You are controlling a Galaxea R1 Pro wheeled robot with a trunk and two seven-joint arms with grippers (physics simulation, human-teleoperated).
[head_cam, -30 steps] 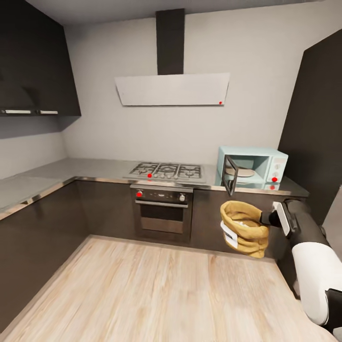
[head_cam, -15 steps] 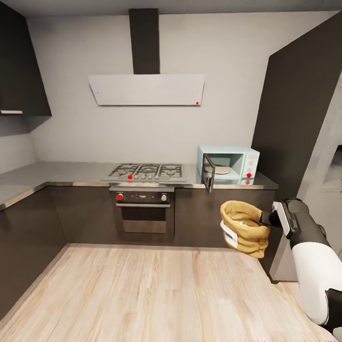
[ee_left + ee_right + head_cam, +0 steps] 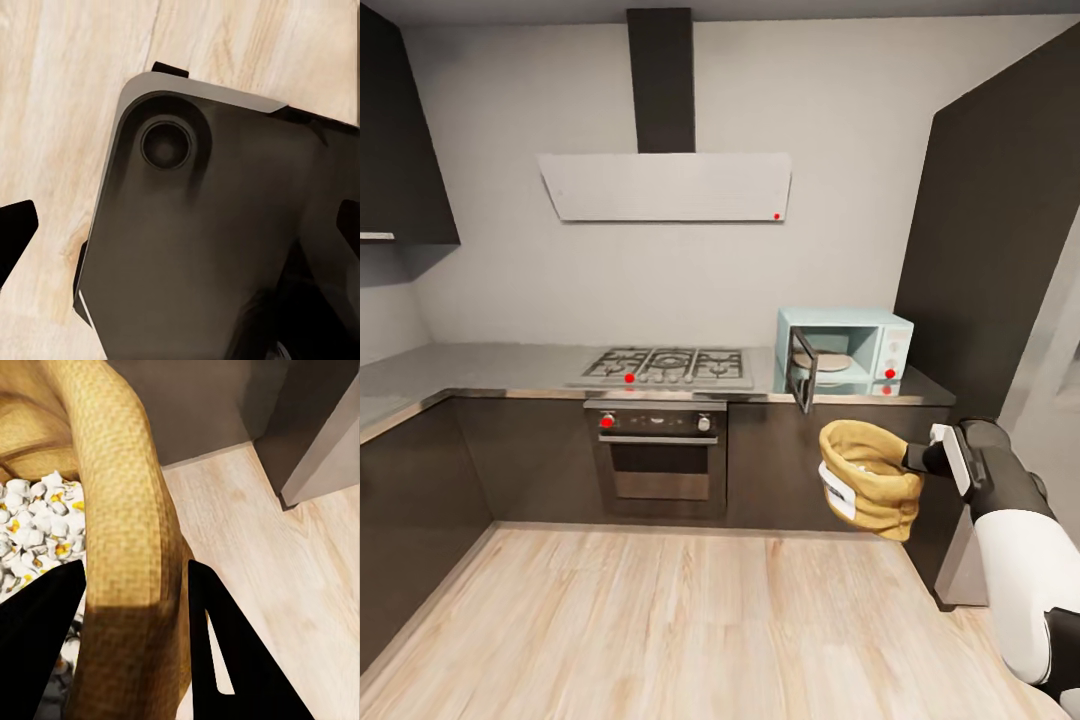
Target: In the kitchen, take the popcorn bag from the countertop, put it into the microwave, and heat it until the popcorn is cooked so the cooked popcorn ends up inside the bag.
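My right gripper [image 3: 916, 458] is shut on the rolled rim of the orange-brown popcorn bag [image 3: 865, 480], holding it in the air in front of the dark cabinet fronts, tilted, with its white label facing left. In the right wrist view the bag's rim [image 3: 127, 510] sits between the two black fingers [image 3: 225, 652], and white-yellow popcorn [image 3: 34, 529] lies inside the bag. The mint-blue microwave [image 3: 860, 350] stands on the grey countertop [image 3: 480, 365] above and behind the bag, its door [image 3: 803, 370] swung open. My left gripper [image 3: 180, 232] is open over the robot's dark base.
A steel gas hob [image 3: 665, 366] and a black built-in oven [image 3: 658, 455] are left of the microwave, under a white hood [image 3: 665, 187]. A tall dark cabinet [image 3: 1000, 250] rises at the right. Light wooden floor [image 3: 660, 620] stretches between me and the cabinets.
The whole picture has shifted left as the camera turned right, and the microwave now looks slightly nearer. The bag stays held in my right gripper at the same place in view.
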